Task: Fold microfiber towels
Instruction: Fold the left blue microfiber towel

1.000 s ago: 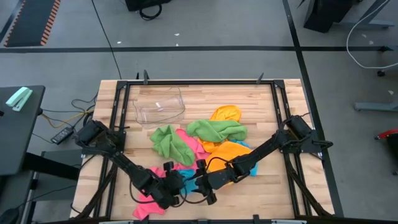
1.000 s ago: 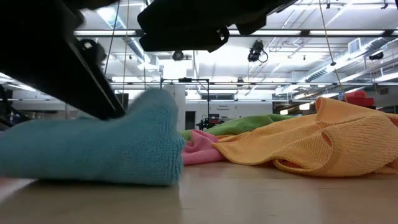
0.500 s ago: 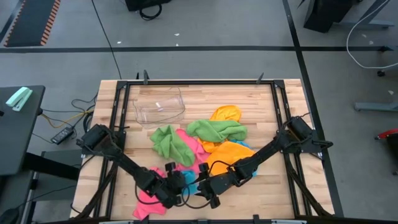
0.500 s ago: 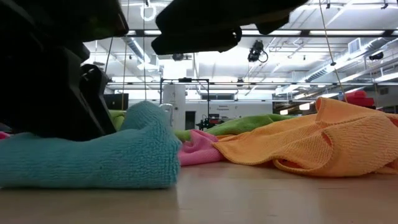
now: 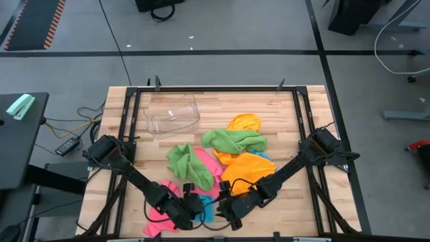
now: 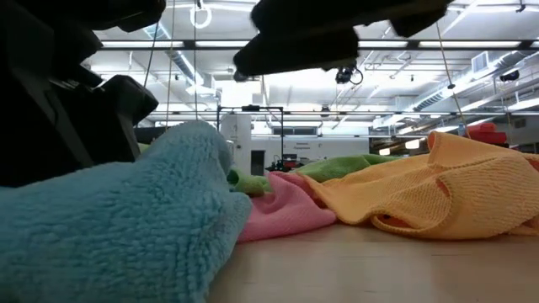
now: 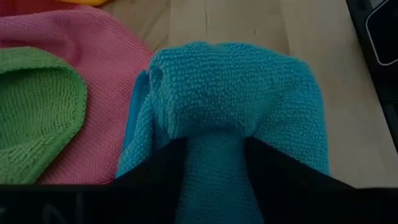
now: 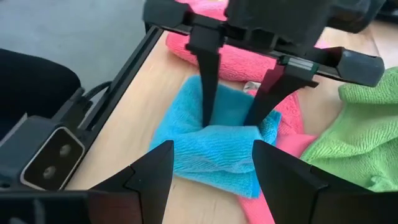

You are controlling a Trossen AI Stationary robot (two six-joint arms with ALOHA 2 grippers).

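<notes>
A sky-blue towel (image 5: 207, 210) lies near the table's front edge, bunched up. My left gripper (image 7: 214, 143) is shut on it. My right gripper (image 8: 211, 171) stands open just to its right, one finger at each side of the blue towel's (image 8: 211, 149) edge. Behind them is a pile: a pink towel (image 5: 211, 173), two green ones (image 5: 190, 167) (image 5: 235, 140) and orange ones (image 5: 250, 168). The pink towel's edge (image 7: 93, 56) lies against the blue one. My left gripper pinches a raised fold of the blue towel (image 7: 214, 158) between its two fingers (image 8: 208, 74). The fingers slant down from the table's far left. The fold bulges up past the fingertips; the remainder of the towel rests on the table. My right gripper: I cannot tell whether it touches the towel.
A clear plastic tub (image 5: 173, 115) stands at the far left of the table. Another pink cloth (image 5: 158, 220) lies under my left arm at the front edge. A black frame (image 5: 134, 101) rims the tabletop. Bare wood shows at the front right (image 5: 295, 208).
Both grippers have gone toward the table's near edge. The blue towel, held by my left gripper, has slid along the table with them toward the near edge. The pink towel and the left green towel have been dragged along behind it.
</notes>
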